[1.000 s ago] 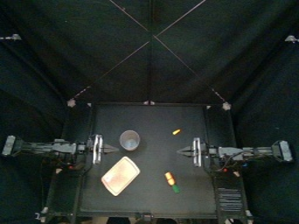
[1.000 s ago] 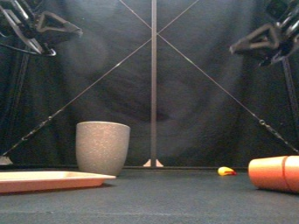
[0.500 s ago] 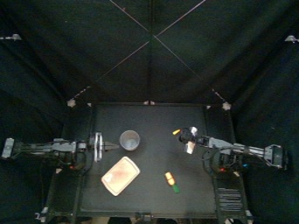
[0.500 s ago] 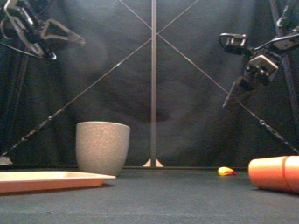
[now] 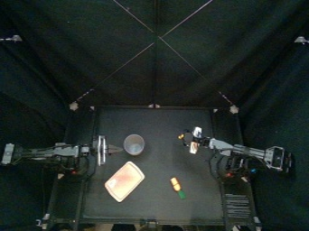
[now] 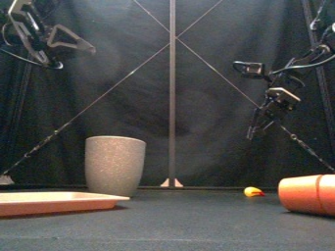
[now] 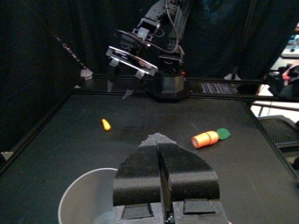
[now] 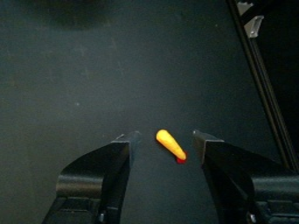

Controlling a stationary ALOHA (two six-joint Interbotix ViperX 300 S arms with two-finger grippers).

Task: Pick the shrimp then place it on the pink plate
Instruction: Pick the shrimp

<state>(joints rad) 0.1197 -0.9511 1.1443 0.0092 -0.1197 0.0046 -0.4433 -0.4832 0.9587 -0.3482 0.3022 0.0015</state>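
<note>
Right gripper [image 8: 163,136] hangs in the air over the back right part of the table [image 5: 157,122], jaws spread apart and pointing down. Its own camera shows the shrimp [image 8: 172,145], a small orange-yellow piece, lying flat on the black surface in the gap between the two jaws. From the front the gripper is well above the table and the shrimp sits on the tabletop below it, so nothing is touching. The shrimp lies apart from the other things, to the right of the tall grey speckled cup [image 5: 134,143], which stands upright near the middle. The pink plate [image 5: 125,180] lies flat toward the front left, with nothing on it. An orange toy with a green end [image 5: 176,186] lies on its side just to the right of the plate, near the front. Over on the left side the left gripper [image 7: 160,144] is held up off the table, its jaws pressed together on nothing, close beside the grey cup.
</note>
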